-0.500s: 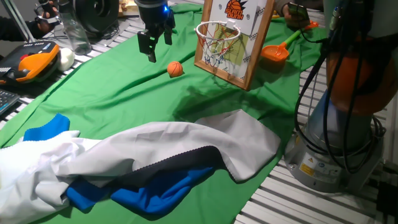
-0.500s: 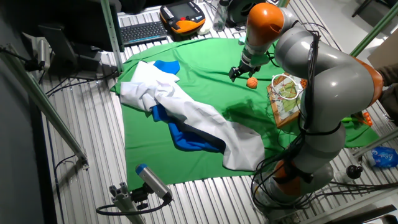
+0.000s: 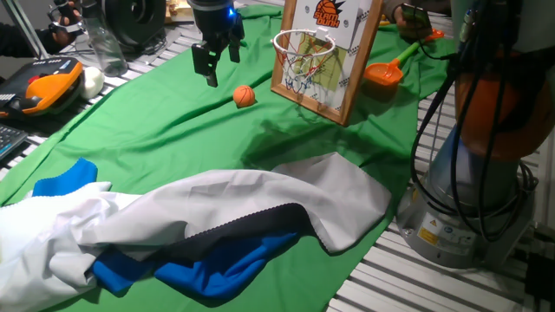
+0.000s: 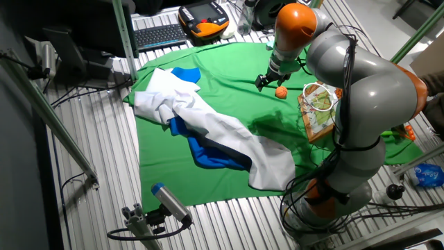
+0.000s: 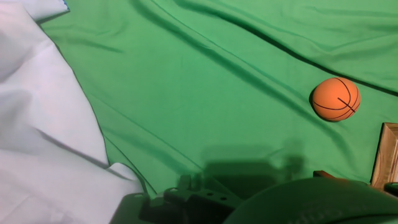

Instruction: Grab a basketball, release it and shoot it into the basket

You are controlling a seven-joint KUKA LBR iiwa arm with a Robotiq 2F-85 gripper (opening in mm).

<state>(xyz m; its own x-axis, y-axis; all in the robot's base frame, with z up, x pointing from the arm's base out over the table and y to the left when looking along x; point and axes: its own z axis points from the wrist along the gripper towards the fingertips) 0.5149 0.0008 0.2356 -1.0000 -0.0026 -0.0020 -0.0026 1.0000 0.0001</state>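
Gripper [image 3: 218,62] fingers apart, nothing between them, hanging above the green cloth [image 3: 173,130] just left of the basketball [image 3: 244,96] in one fixed view. From the other fixed view my gripper [image 4: 267,81] sits beside the basketball [image 4: 281,91], not touching it. Hand view: basketball [image 5: 336,99] rests on the green cloth [image 5: 205,81] to the right, dark seam lines visible, wood frame edge [image 5: 384,155] at the far right border. White fabric [image 5: 43,124] fills the left side there. Just past the ball stands the basket [image 3: 303,43]: white rim, red, white and blue net, on a wood-framed backboard [image 3: 334,35] with orange logo, tilted back. Beyond it, an orange plastic scoop [image 3: 386,71] on the cloth. Nearest the camera in that fixed view, a white and blue garment pile [image 3: 199,225] lies crumpled.
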